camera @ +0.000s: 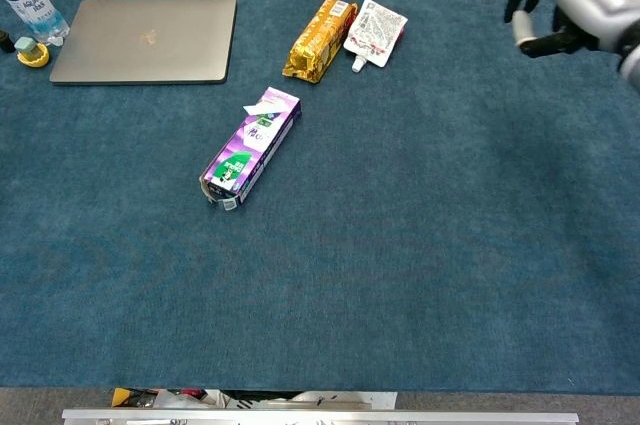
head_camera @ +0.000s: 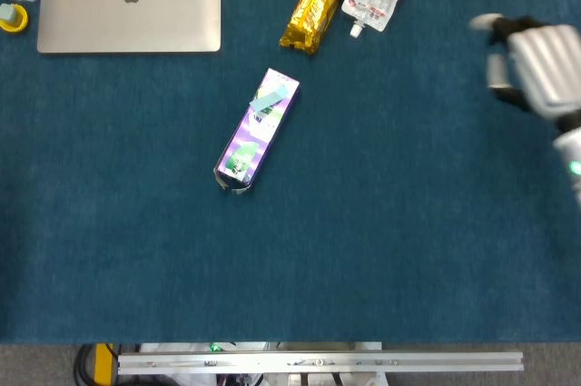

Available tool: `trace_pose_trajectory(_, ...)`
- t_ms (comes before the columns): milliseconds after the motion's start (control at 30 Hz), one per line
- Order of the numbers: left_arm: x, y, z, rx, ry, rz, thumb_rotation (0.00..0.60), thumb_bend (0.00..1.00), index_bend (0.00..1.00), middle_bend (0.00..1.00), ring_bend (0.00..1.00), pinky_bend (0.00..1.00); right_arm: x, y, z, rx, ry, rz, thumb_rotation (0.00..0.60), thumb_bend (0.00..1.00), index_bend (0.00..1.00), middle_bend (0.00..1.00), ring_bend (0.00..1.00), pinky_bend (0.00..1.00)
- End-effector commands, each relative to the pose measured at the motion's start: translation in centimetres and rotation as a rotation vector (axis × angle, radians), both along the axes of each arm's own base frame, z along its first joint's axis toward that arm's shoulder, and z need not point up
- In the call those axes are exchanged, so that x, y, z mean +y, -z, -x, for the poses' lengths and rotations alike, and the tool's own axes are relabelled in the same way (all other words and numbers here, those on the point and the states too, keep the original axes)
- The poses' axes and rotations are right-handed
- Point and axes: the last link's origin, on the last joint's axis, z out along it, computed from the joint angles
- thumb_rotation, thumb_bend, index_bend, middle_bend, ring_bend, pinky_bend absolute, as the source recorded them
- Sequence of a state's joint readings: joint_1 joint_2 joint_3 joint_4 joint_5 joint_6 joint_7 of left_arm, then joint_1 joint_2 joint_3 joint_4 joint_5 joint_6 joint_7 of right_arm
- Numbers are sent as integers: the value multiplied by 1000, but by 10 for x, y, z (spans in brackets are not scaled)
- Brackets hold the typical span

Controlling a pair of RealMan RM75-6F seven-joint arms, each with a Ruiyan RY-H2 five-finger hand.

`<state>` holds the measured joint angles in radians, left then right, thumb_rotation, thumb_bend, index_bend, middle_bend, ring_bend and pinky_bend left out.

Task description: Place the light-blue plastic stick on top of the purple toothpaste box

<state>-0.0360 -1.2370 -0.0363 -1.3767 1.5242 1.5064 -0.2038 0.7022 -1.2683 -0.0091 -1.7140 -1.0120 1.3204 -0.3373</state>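
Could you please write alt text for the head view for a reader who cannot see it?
A light-blue plastic stick lies on the far end of a purple toothpaste box on a blue table. The robot's right hand hangs empty at the right edge, away from it.

Right hand point(head_camera: 536, 64) blurred, arm cut off at frame edge; water bottle point(camera: 25, 0) partly cropped.

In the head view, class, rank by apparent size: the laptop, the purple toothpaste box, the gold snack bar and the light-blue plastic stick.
1. Laptop, clearly largest.
2. Purple toothpaste box and gold snack bar: they look much alike in length and width, so no ranking between them.
3. Light-blue plastic stick, smallest, lying on the box's top face.
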Motion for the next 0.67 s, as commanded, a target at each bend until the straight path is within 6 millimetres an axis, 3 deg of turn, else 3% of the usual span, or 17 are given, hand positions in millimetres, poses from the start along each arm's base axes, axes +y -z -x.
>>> trace_pose_trajectory(33, 3, 2, -3, 0, 11, 4, 600, 258, 206, 143, 143, 101, 28, -23, 29, 58, 28, 71, 543, 625, 267, 402, 321, 463)
trace_pose_trajectory(167, 7, 4, -7, -1, 25, 2, 600, 258, 206, 143, 143, 101, 52, -37, 53, 89, 62, 140, 546, 625, 267, 400, 315, 447)
trace_pose_trajectory(333, 10, 6, -10, 3, 32, 5, 600, 258, 206, 143, 142, 101, 75, -44, 69, 50, 103, 171, 547, 625, 266, 400, 314, 439)
trace_pose_trajectory(667, 13, 9, -18, 11, 48, 11, 600, 258, 206, 143, 142, 101, 83, -40, 75, 36, 109, 157, 547, 625, 267, 400, 314, 438)
